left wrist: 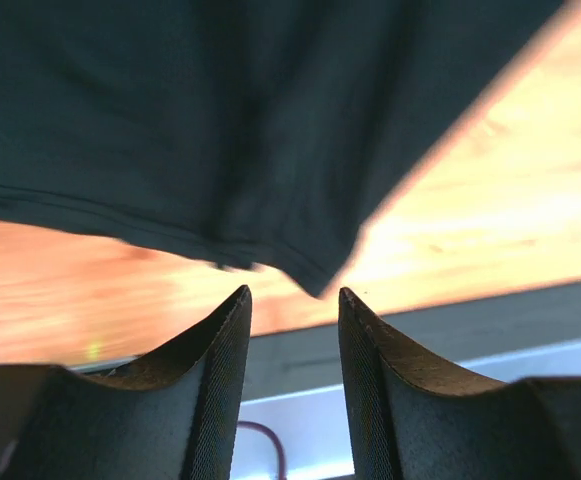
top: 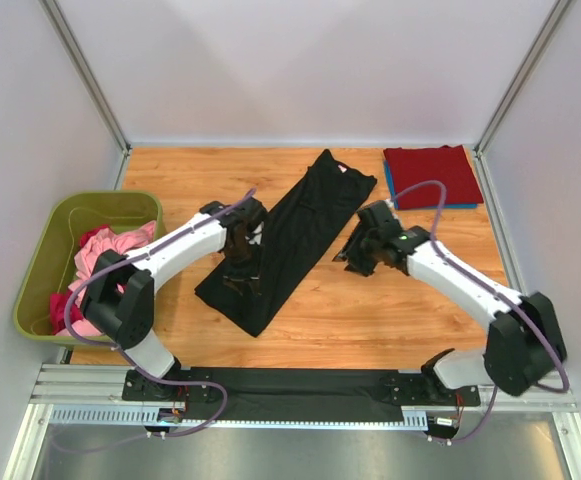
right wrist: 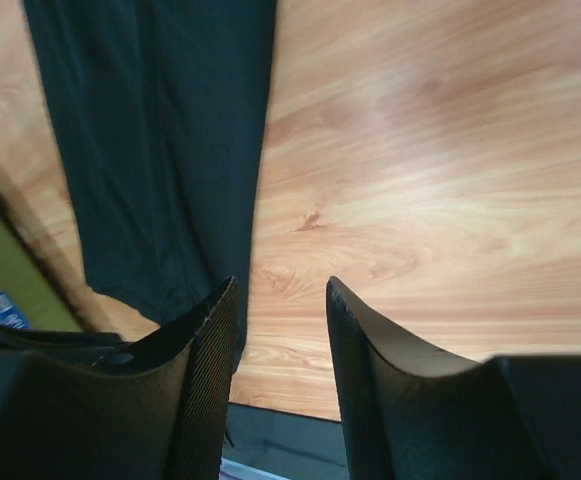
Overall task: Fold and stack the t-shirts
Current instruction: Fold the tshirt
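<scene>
So, table [top: 390,320]: flat wood-grain top, looks smooth, cloth should slide on it

Black t-shirt [top: 290,240] is the one in work. It lies mid-table as a long narrow strip on a diagonal, collar end far, hem end near the arm bases. Soft matte knit, limp, stitched hem visible in the left wrist view. Judging by the shape, the lengthwise fold is done and the crosswise fold is not

Olive bin [top: 40,250] at the left edge: rigid plastic with rounded corners, holding crumpled pink and magenta shirts [top: 105,248] not yet folded

Stack at the far right corner: dark red shirt [top: 430,170] folded square on top of a blue one [top: 390,188], only the blue edge showing

Left gripper [left wrist: 295,330] is over the strip's left side, fingers apart, nothing between them, shirt hem just beyond the tips. Right gripper [right wrist: 282,330] is beside the strip's right edge over bare wood, fingers apart and empty. Pads are dark, fine-ribbed and curved

Next, I'd guess: each gripper pinches an edge at one end of the strip, both layers, then carries it over to the other end. Thin cloth lying flat means coming in low. Risks are catching only the top layer, or the strip skewing

Small pale neck label [top: 342,168] marks the collar end
</scene>
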`<state>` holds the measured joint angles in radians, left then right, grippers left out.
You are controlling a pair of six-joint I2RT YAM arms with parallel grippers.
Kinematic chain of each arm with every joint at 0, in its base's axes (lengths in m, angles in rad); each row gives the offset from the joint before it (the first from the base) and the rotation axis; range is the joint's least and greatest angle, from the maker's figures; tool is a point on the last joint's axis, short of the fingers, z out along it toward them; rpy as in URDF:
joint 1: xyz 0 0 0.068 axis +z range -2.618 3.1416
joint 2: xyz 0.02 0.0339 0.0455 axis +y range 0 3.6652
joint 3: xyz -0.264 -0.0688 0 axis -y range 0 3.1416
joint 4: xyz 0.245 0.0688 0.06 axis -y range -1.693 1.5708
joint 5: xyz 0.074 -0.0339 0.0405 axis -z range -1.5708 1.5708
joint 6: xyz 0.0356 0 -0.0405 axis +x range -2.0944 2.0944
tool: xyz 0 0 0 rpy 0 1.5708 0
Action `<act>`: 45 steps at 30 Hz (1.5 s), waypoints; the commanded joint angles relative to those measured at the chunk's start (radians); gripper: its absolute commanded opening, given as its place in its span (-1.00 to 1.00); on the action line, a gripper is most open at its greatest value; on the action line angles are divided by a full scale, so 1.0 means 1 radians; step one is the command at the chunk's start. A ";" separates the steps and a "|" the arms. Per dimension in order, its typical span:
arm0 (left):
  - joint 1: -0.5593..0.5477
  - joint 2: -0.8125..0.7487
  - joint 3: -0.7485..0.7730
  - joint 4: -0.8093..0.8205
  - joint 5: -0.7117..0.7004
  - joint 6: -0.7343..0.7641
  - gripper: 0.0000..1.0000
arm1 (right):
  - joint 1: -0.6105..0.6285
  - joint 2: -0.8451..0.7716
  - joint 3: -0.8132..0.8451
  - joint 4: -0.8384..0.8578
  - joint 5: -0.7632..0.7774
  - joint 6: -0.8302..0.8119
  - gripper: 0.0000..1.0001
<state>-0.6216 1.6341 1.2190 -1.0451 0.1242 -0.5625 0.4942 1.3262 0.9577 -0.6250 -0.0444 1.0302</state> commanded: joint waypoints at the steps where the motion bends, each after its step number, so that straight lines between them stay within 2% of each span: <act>1: 0.117 -0.019 -0.002 -0.027 -0.086 0.065 -0.05 | 0.163 0.115 0.128 0.041 0.191 0.208 -0.15; 5: 0.271 0.042 0.011 -0.012 -0.086 0.110 -0.05 | 0.380 0.293 0.248 0.007 0.235 0.289 -0.10; 12: 0.394 0.073 0.111 -0.046 -0.101 0.159 -0.05 | 0.562 0.459 0.332 0.012 0.210 0.412 -0.13; 17: 0.462 0.085 0.119 -0.029 -0.043 0.150 -0.05 | 0.630 0.495 0.323 0.008 0.209 0.494 -0.13; 26: 0.464 0.089 0.105 -0.020 -0.032 0.151 -0.05 | 0.696 0.568 0.288 0.107 0.178 0.579 -0.14; 35: 0.465 0.087 0.097 -0.006 -0.008 0.162 -0.04 | 0.707 0.573 0.256 0.062 0.201 0.603 -0.26; 40: 0.465 0.093 0.119 -0.020 -0.014 0.162 -0.05 | 0.710 0.570 0.254 0.035 0.199 0.602 -0.45; 41: 0.465 0.093 0.122 -0.023 -0.014 0.162 -0.05 | 0.708 0.570 0.254 0.031 0.199 0.600 -0.52; 42: 0.464 0.092 0.122 -0.023 -0.012 0.164 -0.05 | 0.710 0.570 0.254 0.030 0.198 0.597 -0.73; 45: 0.459 0.079 0.116 -0.018 0.003 0.188 -0.05 | 0.705 0.568 0.262 -0.021 0.195 0.585 -0.99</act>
<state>-0.1574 1.7245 1.3148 -1.0626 0.1047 -0.4110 1.1965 1.9022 1.2175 -0.5854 0.1226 1.6085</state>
